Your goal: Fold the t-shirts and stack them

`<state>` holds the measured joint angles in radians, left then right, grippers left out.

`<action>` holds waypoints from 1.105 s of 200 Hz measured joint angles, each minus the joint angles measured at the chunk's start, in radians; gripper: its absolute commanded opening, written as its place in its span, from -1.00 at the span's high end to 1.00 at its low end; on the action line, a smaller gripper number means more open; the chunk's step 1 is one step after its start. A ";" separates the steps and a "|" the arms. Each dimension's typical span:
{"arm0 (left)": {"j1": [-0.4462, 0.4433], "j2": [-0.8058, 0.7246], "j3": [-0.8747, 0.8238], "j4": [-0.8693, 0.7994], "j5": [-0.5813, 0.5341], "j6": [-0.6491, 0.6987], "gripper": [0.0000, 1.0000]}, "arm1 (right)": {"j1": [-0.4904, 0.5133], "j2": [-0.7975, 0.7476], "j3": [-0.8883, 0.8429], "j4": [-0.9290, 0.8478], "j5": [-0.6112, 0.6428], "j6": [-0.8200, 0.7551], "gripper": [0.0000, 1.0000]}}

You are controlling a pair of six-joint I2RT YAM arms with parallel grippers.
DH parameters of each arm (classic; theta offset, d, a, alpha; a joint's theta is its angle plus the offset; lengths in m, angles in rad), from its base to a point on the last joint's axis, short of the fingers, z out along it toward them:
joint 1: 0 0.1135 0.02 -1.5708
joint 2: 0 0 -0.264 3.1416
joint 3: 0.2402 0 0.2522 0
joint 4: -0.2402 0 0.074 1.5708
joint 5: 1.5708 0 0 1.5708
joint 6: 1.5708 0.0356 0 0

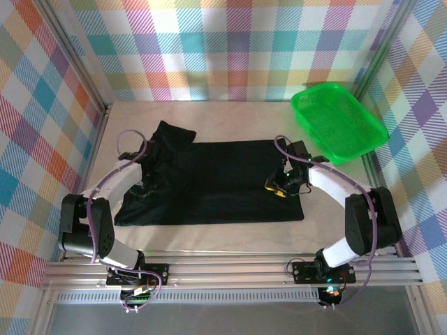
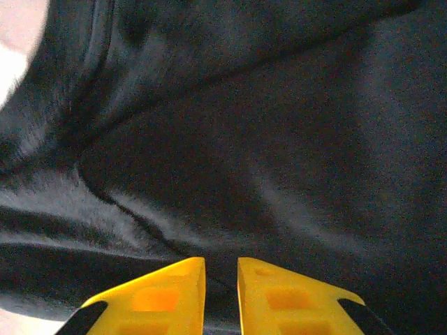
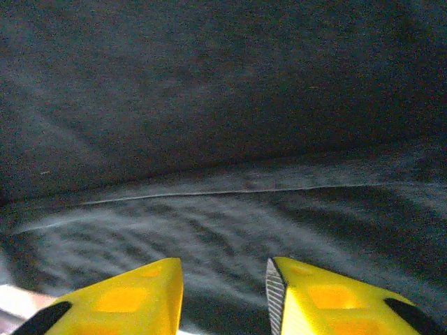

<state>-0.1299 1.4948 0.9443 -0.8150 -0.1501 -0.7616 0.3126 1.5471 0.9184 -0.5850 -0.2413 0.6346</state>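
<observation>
Pale tabletop (image 1: 209, 234) between checked walls (image 1: 42, 105), one black t-shirt (image 1: 216, 181) spread across its middle.
Left gripper (image 2: 221, 279) hangs low over the bunched left side of the shirt, yellow fingers (image 2: 160, 293) nearly together; whether cloth is pinched I cannot tell. Right gripper (image 3: 223, 286) stands parted just above the shirt's right side. Green basket (image 1: 339, 122) sits apart at the far right corner.

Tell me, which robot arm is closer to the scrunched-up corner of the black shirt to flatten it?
Left, probably. The left gripper is over the t-shirt right beside the bunched far-left corner. The right gripper is near the shirt's opposite edge, across the whole cloth.
</observation>
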 measured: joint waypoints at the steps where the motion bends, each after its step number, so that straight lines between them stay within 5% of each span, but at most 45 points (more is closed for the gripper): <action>1: 0.005 0.000 -0.006 0.000 0.003 -0.005 0.62 | 0.000 0.003 0.001 -0.002 0.004 -0.001 0.32; 41: 0.125 0.051 -0.099 0.040 0.074 -0.066 0.71 | 0.000 0.140 0.023 -0.040 0.072 -0.022 0.31; 155: 0.291 0.013 -0.156 -0.005 0.096 -0.113 0.69 | 0.071 0.065 -0.063 -0.121 0.002 0.073 0.14; 191: 0.288 0.005 -0.090 -0.082 0.037 -0.112 0.37 | 0.075 -0.011 -0.043 -0.155 0.024 0.073 -0.07; 221: 0.213 0.016 0.144 -0.060 0.011 -0.109 0.14 | 0.060 -0.027 0.119 -0.115 0.043 -0.004 -0.09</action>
<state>0.0834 1.5108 1.0885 -0.8749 -0.1390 -0.8711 0.3725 1.5200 1.0370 -0.6998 -0.1978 0.6304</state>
